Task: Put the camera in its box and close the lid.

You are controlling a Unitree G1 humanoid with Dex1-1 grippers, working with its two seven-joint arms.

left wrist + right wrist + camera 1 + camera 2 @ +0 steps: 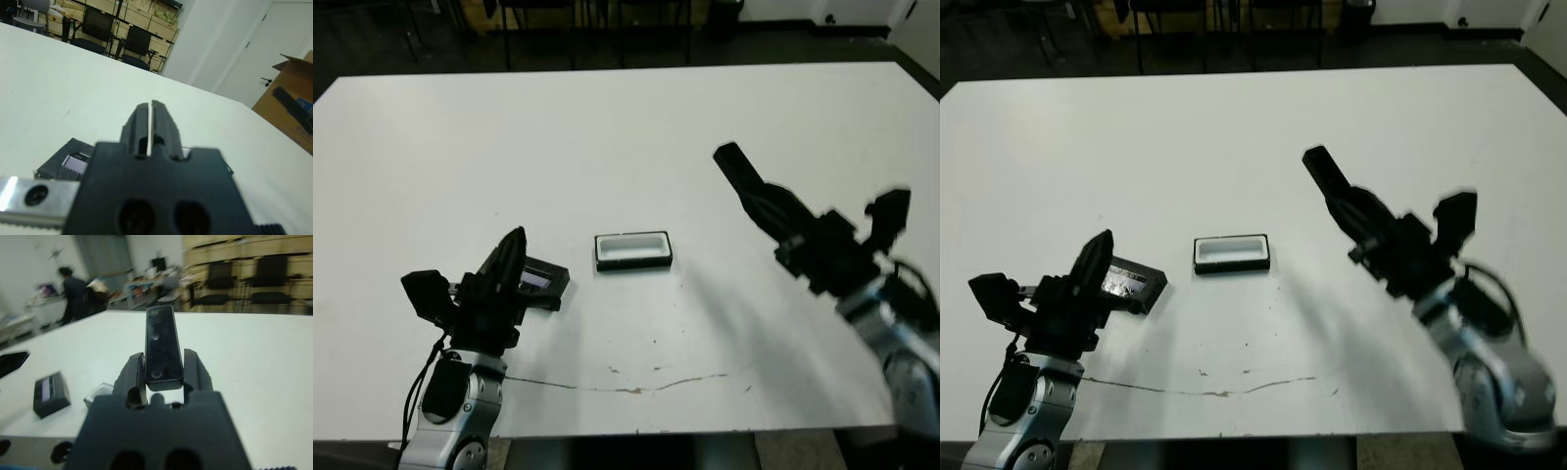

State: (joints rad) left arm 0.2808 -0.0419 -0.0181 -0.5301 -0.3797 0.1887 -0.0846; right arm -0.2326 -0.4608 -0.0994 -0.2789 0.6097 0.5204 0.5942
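Black and slim, the bar-shaped camera [163, 344] is pinched in the right tool [164, 374], held up in the air to the right of the small white-lined box [633, 250] sitting open mid-worktop [607, 137]. Left tool [150, 128] is squeezed nearly together on nothing, right by the black rectangular lid [541, 283] lying left of the box.

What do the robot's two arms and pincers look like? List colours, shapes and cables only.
Both forearms are rounded silver-grey shells ending in blocky black wrist housings. The left pincer and the right pincer each have two tapering black fingers. A thin black cable loops beside the left forearm; another curls over the right forearm.
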